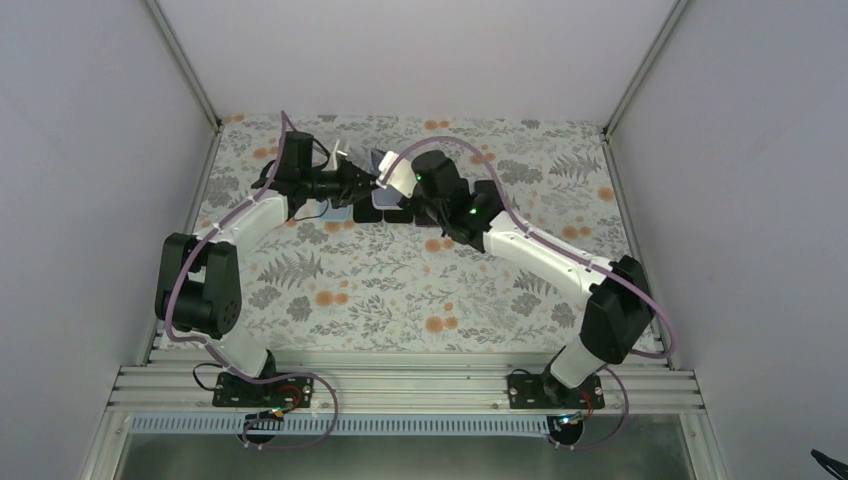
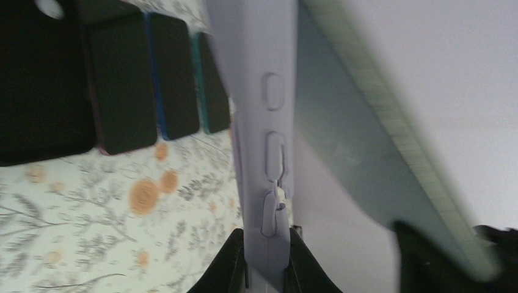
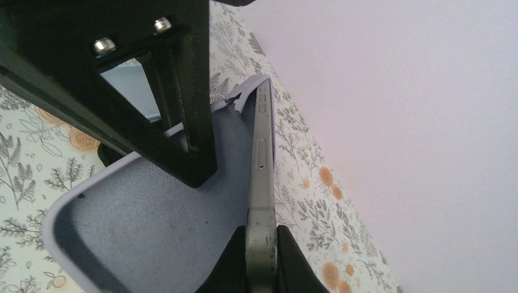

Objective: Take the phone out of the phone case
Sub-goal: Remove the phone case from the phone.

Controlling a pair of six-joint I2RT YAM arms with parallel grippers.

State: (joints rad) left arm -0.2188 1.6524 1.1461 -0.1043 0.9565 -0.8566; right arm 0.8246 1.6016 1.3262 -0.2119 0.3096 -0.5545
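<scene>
My left gripper (image 2: 267, 247) is shut on the edge of the lavender phone case (image 2: 269, 91), near its button covers. My right gripper (image 3: 261, 256) is shut on the grey metal edge of the phone (image 3: 261, 165). The phone is tilted partly out of the case; the case's grey-blue lining (image 3: 153, 226) lies bare beside it, and the far corner still sits in the case rim. In the left wrist view the phone (image 2: 342, 140) shows as a grey slab right of the case. In the top view both grippers meet at the case (image 1: 398, 178), held above the table at the back middle.
Several dark phones in coloured cases (image 2: 125, 79) lie side by side on the floral tablecloth (image 2: 91, 207) under the held case; they also show in the top view (image 1: 385, 212). White walls (image 1: 100, 150) enclose the table on three sides.
</scene>
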